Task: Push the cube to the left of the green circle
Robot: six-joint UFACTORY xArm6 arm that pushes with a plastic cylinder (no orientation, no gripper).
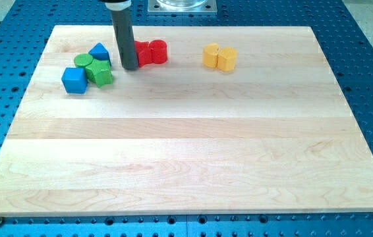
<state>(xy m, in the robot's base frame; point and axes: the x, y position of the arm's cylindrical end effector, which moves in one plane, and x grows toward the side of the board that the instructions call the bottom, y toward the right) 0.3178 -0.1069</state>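
The blue cube (74,79) sits near the board's upper left, touching the lower left of the green circle (84,62). A green star-like block (99,73) lies right of the cube and just below the circle. A second blue block (99,52), wedge-shaped, stands at the circle's upper right. My tip (129,67) rests on the board right of this cluster, a short gap from the green star block and well right of the cube. It stands directly against the left side of two red blocks (151,52).
Two yellow blocks (219,57) sit together near the top middle. The wooden board (186,164) lies on a blue perforated table (371,39). A metal mount (182,6) shows at the view's top edge.
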